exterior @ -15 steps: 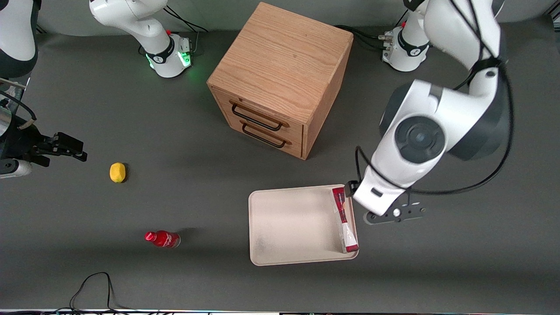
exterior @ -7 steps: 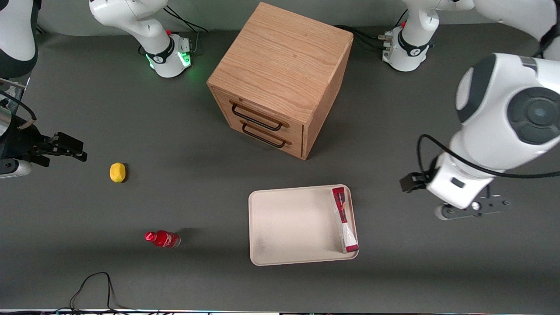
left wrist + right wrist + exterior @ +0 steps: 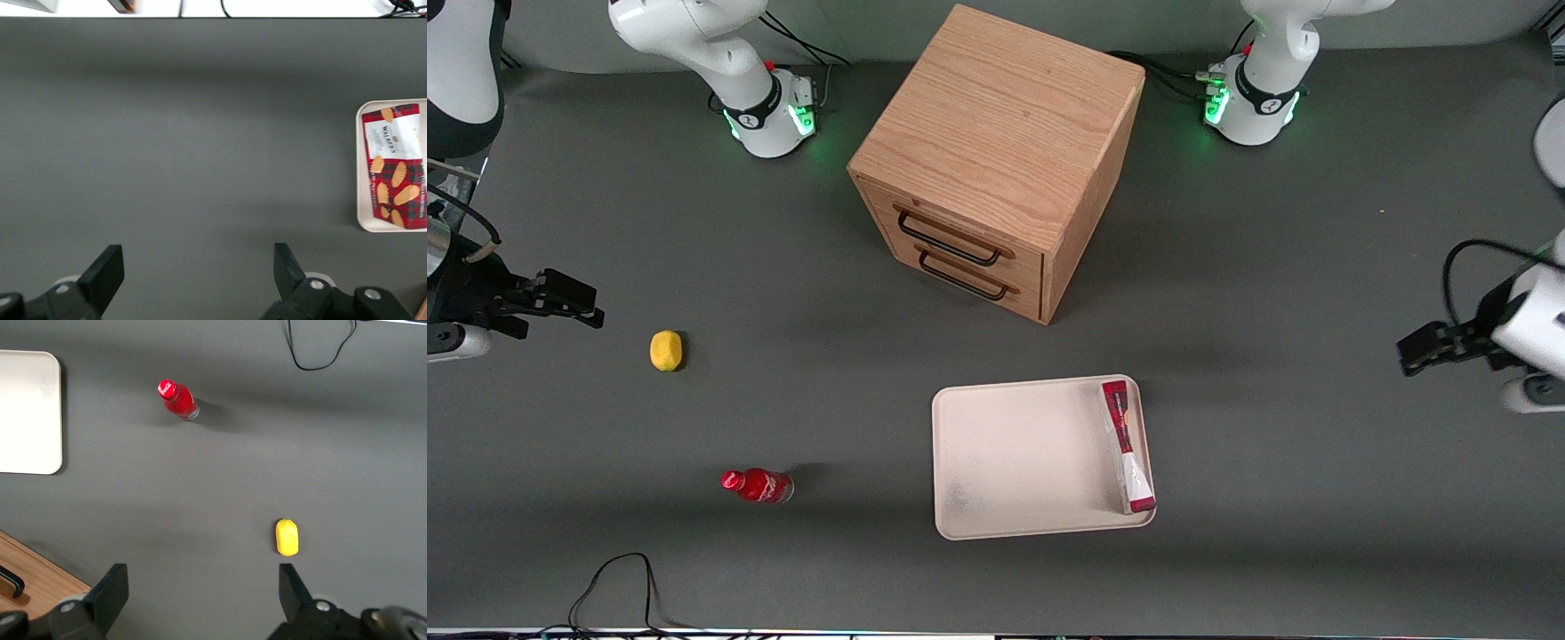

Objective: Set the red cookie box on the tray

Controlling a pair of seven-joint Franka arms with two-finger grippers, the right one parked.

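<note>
The red cookie box (image 3: 1127, 444) stands on its long narrow side on the cream-white tray (image 3: 1023, 458), along the tray's short edge toward the working arm's end of the table. In the left wrist view the red cookie box (image 3: 395, 165) shows its tartan print and cookie pictures inside the tray (image 3: 361, 167) rim. My gripper (image 3: 1423, 345) hangs well away from the tray, at the working arm's end of the table. The gripper (image 3: 198, 267) is open, with only bare grey table between its fingers.
A wooden drawer cabinet (image 3: 1000, 160) stands farther from the front camera than the tray. A small red bottle (image 3: 758, 485) and a yellow lemon-like object (image 3: 665, 349) lie toward the parked arm's end. A black cable (image 3: 618, 582) loops near the table's front edge.
My gripper has drawn away from the tray toward the working arm's end of the table, empty. The red cookie box has stayed where it was on the tray.
</note>
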